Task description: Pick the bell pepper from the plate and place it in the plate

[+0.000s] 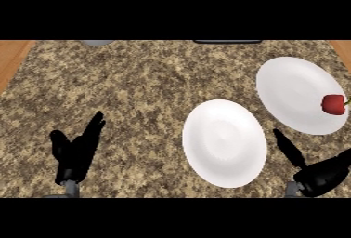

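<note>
1. The right hand, lower right, is open, fingers straight, holding nothing.
2. The left hand, lower left, rests open.
3. The bell pepper sits on the right plate; the middle plate lies just beside it on the table.

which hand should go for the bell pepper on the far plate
Right. The right hand sits at the lower right, below the far plate where the bell pepper lies at its right edge. The left hand rests open at the lower left, to the left of the near plate.

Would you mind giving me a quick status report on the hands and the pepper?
Left hand open, resting low left. Right hand open, holding nothing. Bell pepper on far right plate; near plate bare. Nothing in the way.
</note>
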